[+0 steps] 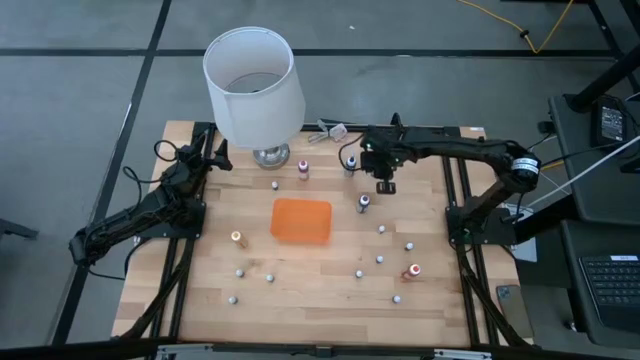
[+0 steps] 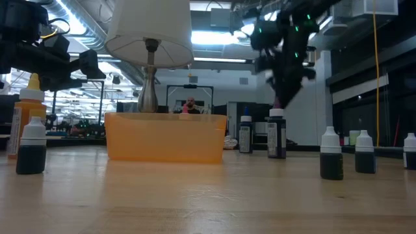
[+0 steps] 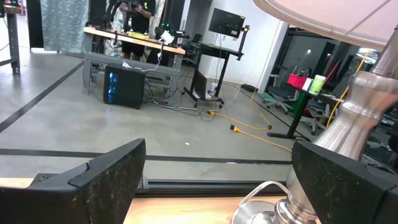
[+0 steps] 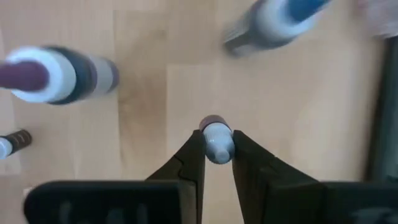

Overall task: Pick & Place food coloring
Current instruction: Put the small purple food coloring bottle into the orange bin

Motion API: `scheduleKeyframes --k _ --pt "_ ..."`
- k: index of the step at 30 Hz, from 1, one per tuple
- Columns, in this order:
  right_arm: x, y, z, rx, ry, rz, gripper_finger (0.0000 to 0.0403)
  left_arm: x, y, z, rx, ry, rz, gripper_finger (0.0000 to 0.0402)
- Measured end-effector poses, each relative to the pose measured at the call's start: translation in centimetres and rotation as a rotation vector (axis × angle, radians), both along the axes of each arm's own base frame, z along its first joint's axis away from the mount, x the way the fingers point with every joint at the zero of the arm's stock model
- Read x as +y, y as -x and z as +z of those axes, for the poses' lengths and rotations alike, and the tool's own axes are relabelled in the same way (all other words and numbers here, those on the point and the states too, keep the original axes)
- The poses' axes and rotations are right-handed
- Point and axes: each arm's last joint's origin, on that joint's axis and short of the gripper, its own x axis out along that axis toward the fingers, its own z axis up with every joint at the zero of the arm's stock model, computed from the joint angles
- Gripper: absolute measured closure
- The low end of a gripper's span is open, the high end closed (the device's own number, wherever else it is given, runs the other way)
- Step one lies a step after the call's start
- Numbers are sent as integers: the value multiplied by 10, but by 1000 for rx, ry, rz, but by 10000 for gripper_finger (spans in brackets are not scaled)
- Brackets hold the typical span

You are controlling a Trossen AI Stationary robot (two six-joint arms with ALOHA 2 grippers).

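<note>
Several tiny food coloring bottles stand scattered on the wooden table, among them an orange one (image 1: 237,238), a red one (image 1: 411,271) and a dark one (image 1: 363,203). My right gripper (image 1: 385,186) hangs over the far middle of the table, right of the lamp and above the dark bottle (image 2: 276,133). It is shut on one tiny bottle (image 4: 217,142). My left gripper (image 1: 218,155) waits open at the far left, next to the lamp base (image 3: 360,124), touching nothing. My right gripper (image 4: 217,146) pinches a tiny bottle between its two fingertips, at the whitish cap end (image 4: 218,138). The fingers come from above, pointing down. The bottle is lifted clear of the table, with a dark reddish bit (image 4: 211,119) showing past the fingertips.
A flat orange tray (image 1: 300,220) lies at the table's middle. The big white-shaded lamp (image 1: 253,85) stands at the far edge. Below my right gripper stand a purple-topped bottle (image 4: 56,74) and a blue-topped one (image 4: 280,18). More bottles dot the near right (image 1: 380,260).
</note>
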Motion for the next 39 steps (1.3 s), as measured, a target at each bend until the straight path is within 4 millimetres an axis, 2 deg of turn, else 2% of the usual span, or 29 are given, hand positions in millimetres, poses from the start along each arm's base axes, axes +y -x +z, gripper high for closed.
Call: scheduleKeyframes --k 5,10,18,22,27,33,39 --pt "7 -11 50 -36 94 3 333 0 0 0 0 0 0 10" --pt "25 -20 90 -81 125 0 338 0 0 0 0 0 0 10" --pt "70 -59 119 -127 83 -2 333 0 0 0 0 0 0 10" --pt "92 -83 122 -170 60 9 335 0 0 0 0 -1 0 10" --pt "116 -112 117 -191 22 30 333 0 0 0 0 0 0 10" --pt "138 -137 103 -186 -35 41 335 0 0 0 0 0 0 10" --pt "160 -154 79 -140 -50 84 332 0 0 0 0 0 0 10"
